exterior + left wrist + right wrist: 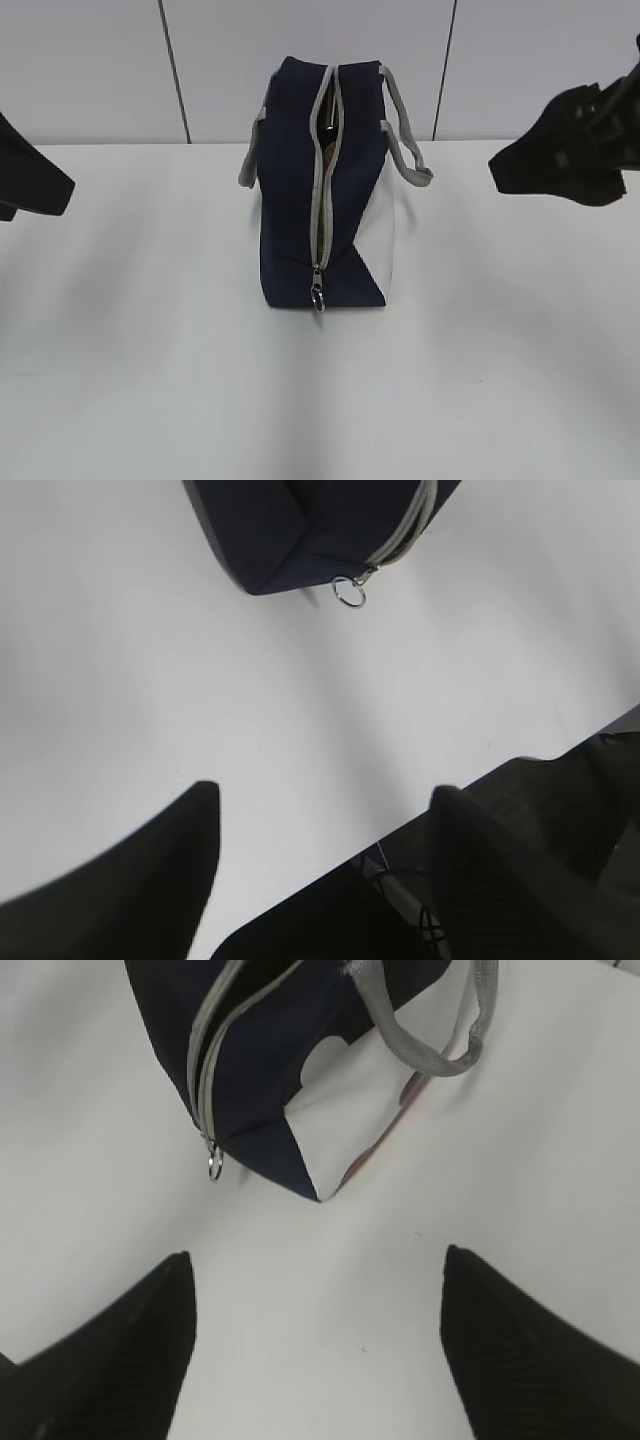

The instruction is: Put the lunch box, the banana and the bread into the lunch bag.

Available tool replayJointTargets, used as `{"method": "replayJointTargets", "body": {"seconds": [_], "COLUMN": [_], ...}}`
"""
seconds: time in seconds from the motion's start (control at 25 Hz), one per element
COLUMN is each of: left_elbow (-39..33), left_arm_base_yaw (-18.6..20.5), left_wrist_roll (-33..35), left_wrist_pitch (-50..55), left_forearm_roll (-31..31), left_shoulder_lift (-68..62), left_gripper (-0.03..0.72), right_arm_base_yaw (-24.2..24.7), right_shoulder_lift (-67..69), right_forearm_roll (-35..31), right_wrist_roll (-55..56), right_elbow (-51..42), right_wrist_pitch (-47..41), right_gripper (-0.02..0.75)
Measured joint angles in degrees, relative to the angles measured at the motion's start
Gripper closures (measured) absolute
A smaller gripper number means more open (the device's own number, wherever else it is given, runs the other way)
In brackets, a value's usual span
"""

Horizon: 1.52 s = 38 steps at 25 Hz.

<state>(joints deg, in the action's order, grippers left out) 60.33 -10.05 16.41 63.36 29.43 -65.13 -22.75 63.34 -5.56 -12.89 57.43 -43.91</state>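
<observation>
Ring pull [317, 299], lunch bag [290, 200] unzipped, pincers apart

Left claw [320, 830]: fingers spread wide, nothing between them, arm held at the far left edge of the exterior view above the surface. Right claw [315, 1310]: fingers likewise parted and empty, arm raised at the right edge, angled downward.
</observation>
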Motion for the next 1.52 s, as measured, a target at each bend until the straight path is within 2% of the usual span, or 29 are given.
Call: {"method": "replayJointTargets", "body": {"seconds": [0.44, 1.52], "left_elbow": [-0.3, -0.3], "left_arm_base_yaw": [0.0, 0.0], "left_wrist_roll": [0.0, 0.0], "left_wrist_pitch": [-0.2, 0.9], "left_forearm_roll": [0.0, 0.2], "left_shoulder_lift": [0.0, 0.0], "left_gripper": [0.247, 0.264], "right_arm_base_yaw": [0.0, 0.0], "right_shoulder_lift": [0.0, 0.0], "right_forearm_roll": [-0.4, -0.4], "right_wrist_roll": [0.0, -0.1], "right_elbow": [0.0, 0.0], "right_wrist_pitch": [5.1, 5.3], "right_gripper": [0.175, 0.174]}}
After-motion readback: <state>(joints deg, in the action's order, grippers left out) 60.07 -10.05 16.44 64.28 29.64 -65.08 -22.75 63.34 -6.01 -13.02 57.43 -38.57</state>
